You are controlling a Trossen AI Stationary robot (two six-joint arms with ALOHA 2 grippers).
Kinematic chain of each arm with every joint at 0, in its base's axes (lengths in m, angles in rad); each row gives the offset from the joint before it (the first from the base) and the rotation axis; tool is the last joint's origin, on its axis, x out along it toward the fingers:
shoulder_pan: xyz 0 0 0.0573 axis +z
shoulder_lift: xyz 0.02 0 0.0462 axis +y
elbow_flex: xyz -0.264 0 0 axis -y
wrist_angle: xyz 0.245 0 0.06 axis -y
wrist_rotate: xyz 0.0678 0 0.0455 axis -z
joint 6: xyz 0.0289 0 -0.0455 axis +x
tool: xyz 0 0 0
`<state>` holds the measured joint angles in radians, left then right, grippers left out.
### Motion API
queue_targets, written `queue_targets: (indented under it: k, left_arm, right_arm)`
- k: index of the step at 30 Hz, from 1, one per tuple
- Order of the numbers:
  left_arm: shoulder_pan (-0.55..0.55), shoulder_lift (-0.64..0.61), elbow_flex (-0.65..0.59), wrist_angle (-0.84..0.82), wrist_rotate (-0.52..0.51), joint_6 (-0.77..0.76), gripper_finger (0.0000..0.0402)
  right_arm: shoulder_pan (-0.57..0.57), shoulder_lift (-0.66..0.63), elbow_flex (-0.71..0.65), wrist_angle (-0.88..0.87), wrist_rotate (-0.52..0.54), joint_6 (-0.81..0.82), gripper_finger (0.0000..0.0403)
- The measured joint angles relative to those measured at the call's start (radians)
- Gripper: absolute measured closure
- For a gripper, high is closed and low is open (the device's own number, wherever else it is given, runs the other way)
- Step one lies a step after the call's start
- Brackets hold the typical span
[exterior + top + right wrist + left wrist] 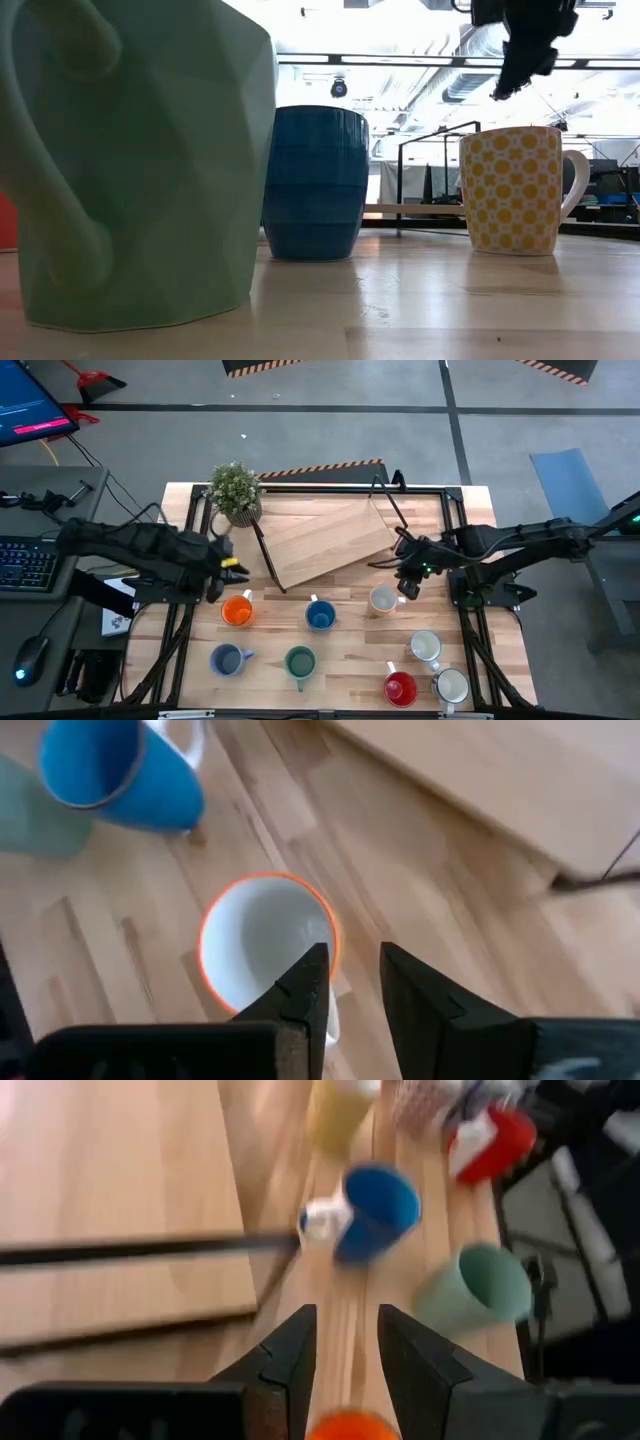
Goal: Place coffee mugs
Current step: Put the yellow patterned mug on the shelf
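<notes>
Eight mugs stand upright on the table in the high view: orange (237, 610), bright blue (320, 616), cream (383, 600), grey-blue (228, 659), green (300, 661), red (400, 688) and two white (425, 646) (451, 686). My left gripper (226, 567) (347, 1342) is open just far of the orange mug (350, 1426). My right gripper (408, 582) (354, 970) is open above the cream mug (262, 948). The low view shows it (525, 55) well clear of that yellow-dotted mug (510, 190).
A potted plant (236, 490) stands at the far left corner. A wooden board (330, 540) lies slanted on a black rod frame (270, 565) across the far half. In the low view the green mug (140, 160) and the blue mug (318, 180) stand close.
</notes>
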<state>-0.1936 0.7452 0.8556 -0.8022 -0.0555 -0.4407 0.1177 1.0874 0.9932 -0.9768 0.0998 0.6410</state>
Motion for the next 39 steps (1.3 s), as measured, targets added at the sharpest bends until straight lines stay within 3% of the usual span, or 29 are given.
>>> queue_targets:
  k: [9,14,39]
  left_arm:
    - [-0.041,0.092,0.046,-0.122,-0.028,-0.057,0.0303]
    - [-0.041,0.104,0.046,-0.133,-0.044,-0.062,0.0303]
    - [-0.041,0.117,0.046,-0.122,-0.045,-0.062,0.0303]
  right_arm:
    - [0.0,0.12,-0.026,0.037,0.046,-0.037,0.0329]
    - [0.0,0.161,-0.026,0.099,0.005,-0.062,0.0329]
    - [0.014,0.162,-0.026,0.189,0.064,-0.083,0.0329]
